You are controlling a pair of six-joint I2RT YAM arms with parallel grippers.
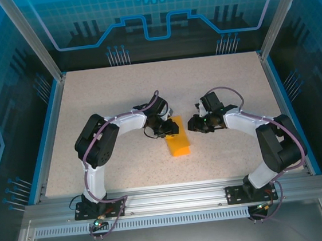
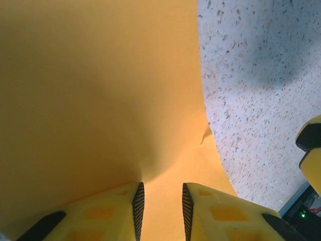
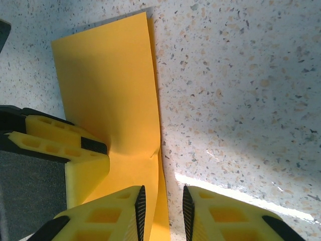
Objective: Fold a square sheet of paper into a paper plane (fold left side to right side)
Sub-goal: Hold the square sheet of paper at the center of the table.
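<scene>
Now, nearest the arm bases, the thin bright orange sheet of paper (image 1: 178,144) lies as a narrow creased rectangle on the speckled beige tabletop (image 1: 107,97). Its near end is free, with nothing resting on it. That loose end is the first risk: any sideways drag from above would, I judge, swing it round and skew the layered edges against each other.

Further out, the left gripper is over the paper's far part and the right one just off its right side, close to one another, so a careless move could knock finger against finger. The left gripper (image 2: 160,213) has its yellow fingers a narrow gap apart, tips down at the sheet. Orange shows through the gap, and the paper bellies up toward the camera beside them. Nothing looks clamped between the pads, so it seems to be pinning rather than holding. The right gripper (image 3: 160,216) likewise stands slightly parted, just outside the paper's right edge. Its tips do not touch the sheet.

Just beyond the right tips, a small nick or lifted lip (image 3: 155,150) breaks that edge. A finger catching there could tear it or start a stray crease. The belly is another hazard: pressed flat carelessly, it would likely set a wrinkle off the intended fold line. Farthest out, the paper's far end looks slightly lifted off the table.
</scene>
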